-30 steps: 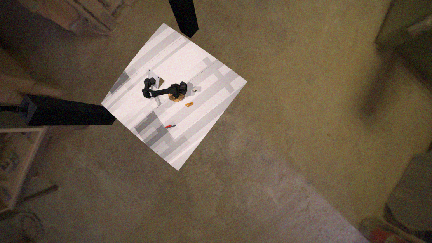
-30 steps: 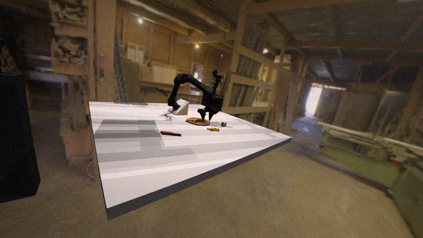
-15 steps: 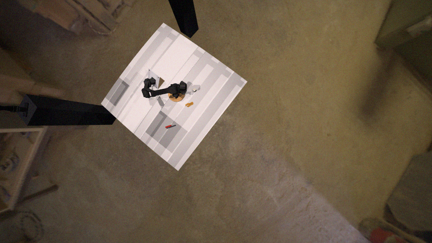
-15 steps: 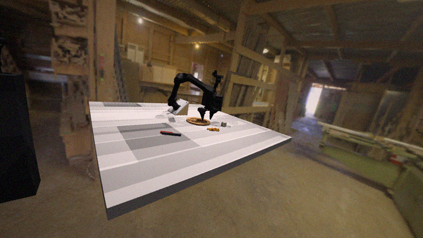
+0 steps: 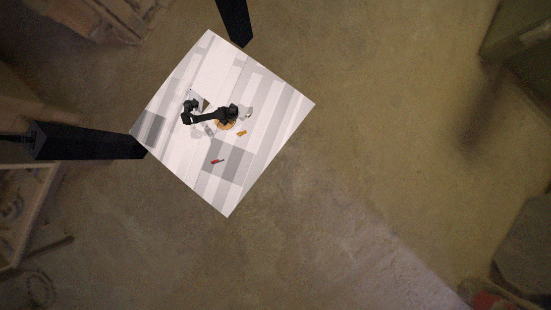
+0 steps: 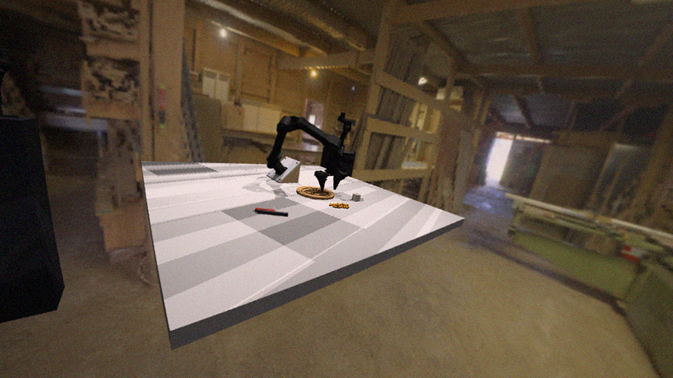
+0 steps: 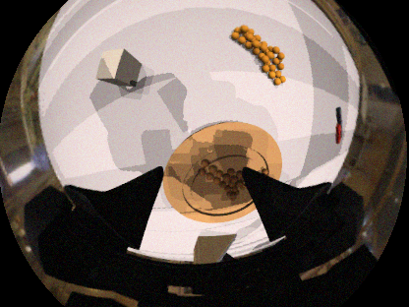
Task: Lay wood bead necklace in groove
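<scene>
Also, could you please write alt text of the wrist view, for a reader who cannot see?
Open gripper over a round wooden board, where brown beads lie bunched across the middle, not around the groove. Beyond the board are an orange bead strand, a pale block and a red-and-black object.

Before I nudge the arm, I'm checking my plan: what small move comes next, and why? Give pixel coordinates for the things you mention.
Probably lower the open black gripper (image 6: 329, 190) (image 7: 204, 171) slightly and close on a few beads of the dark brown bead necklace (image 7: 231, 183). The beads lie bunched across the middle of the round wooden board (image 5: 226, 126) (image 6: 302, 191) (image 7: 221, 133), not following its thin circular groove, and the fingers hold nothing.
</scene>
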Tool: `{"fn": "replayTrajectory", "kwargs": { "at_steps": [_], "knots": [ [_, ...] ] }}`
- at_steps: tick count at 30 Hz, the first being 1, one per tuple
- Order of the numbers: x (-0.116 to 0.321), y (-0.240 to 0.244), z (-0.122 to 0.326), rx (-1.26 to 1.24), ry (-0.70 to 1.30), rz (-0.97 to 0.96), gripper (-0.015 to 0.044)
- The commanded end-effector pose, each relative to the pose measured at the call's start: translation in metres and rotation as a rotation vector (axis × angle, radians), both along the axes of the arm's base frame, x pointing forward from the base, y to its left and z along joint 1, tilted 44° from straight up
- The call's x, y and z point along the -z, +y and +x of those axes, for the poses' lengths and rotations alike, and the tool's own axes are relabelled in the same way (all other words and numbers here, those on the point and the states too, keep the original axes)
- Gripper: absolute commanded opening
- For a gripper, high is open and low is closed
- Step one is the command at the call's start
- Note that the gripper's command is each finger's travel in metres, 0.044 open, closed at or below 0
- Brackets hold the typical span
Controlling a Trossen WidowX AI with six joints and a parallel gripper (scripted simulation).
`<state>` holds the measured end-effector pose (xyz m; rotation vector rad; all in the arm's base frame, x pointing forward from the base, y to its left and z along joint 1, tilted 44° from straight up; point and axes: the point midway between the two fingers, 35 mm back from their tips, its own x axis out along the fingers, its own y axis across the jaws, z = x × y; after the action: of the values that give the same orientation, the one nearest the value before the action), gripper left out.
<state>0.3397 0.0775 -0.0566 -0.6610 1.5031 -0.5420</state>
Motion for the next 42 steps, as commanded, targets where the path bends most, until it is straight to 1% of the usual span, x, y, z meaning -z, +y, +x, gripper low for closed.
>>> {"fn": "replayTrajectory", "kwargs": {
  "at_steps": [1,9,12,21,25,30,32,42],
  "knots": [
    [0.0,0.001,-0.001,0.004,0.001,0.005,0.044],
    [0.0,0.001,-0.001,0.004,0.001,0.005,0.044],
    [-0.009,-0.002,-0.008,-0.019,0.024,0.004,0.0361],
    [-0.053,-0.023,-0.055,-0.148,0.152,0.001,0.0125],
    [-0.053,-0.024,-0.056,-0.151,0.154,0.001,0.012],
    [-0.043,-0.034,-0.056,-0.15,0.154,0.0,0.012],
    [-0.046,-0.029,-0.055,-0.152,0.149,0.003,0.012],
    [-0.037,-0.038,-0.055,-0.151,0.151,0.002,0.012]
  ]
}}
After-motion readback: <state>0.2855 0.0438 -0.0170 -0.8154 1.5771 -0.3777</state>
